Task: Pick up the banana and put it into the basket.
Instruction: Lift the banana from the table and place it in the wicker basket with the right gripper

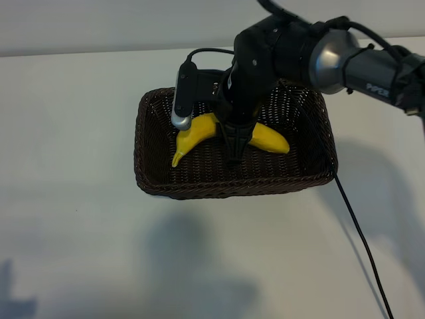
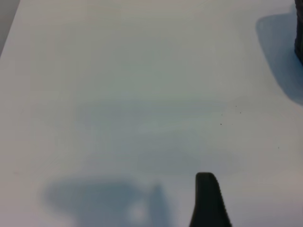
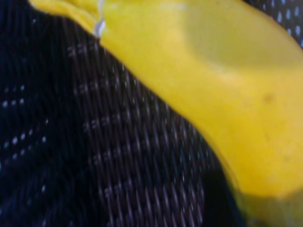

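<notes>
The yellow banana (image 1: 196,133) is inside the dark brown woven basket (image 1: 232,189), which stands in the middle of the white table. My right gripper (image 1: 234,151) reaches down into the basket from the right and straddles the banana's middle, shut on it; one black finger crosses in front of the fruit and hides that part. Up close in the right wrist view, the banana (image 3: 227,94) lies just over the basket's weave (image 3: 118,165). My left gripper (image 2: 154,203) hangs open over bare table away from the basket, with one black finger (image 2: 208,201) showing.
A black cable (image 1: 362,239) runs from the basket's right corner across the white table (image 1: 80,232) toward the front edge. The right arm's body (image 1: 332,60) stretches over the basket's back right corner.
</notes>
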Available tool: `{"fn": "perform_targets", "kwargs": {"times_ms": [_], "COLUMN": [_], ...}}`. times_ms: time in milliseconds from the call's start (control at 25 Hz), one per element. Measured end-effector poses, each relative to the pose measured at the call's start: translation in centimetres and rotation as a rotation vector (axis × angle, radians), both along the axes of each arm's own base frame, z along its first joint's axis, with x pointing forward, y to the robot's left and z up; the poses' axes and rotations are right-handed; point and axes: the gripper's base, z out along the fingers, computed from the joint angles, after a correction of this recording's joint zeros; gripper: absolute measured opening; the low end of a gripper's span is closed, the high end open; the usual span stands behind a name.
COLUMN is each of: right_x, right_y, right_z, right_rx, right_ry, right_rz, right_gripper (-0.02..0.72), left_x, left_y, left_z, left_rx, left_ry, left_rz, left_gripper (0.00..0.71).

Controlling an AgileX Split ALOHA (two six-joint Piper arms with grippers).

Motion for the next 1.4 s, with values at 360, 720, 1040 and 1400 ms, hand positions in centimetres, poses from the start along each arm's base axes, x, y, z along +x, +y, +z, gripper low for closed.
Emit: {"fn": "perform_targets", "kwargs": {"times_ms": [360, 720, 1040, 1400], "right_x": [0.2, -0.1, -1.4, 0.0], "right_y": [0.1, 0.0, -1.0, -4.3], "right_z": [-0.5, 0.6, 3.7, 3.7], "right_rx": [0.005, 0.021, 0.021, 0.002], "right_ry": [-0.002, 0.006, 0.070, 0.152], "right_rz": [-0.008, -0.047, -0.140, -0.522], "right_gripper": [0.416, 0.603, 0.591, 0.590], "left_x": [0.0, 0.0, 0.0, 0.0], "left_y": [0.0, 0.0, 0.0, 0.0], "left_z": [0.0, 0.0, 0.0, 0.0], "left_rx": [0.000, 0.000, 0.000, 0.000], "left_ry": [0.000, 0.000, 0.000, 0.000], "left_rz": [0.000, 0.000, 0.000, 0.000], "left_gripper": [0.496, 0.496, 0.496, 0.496]}}
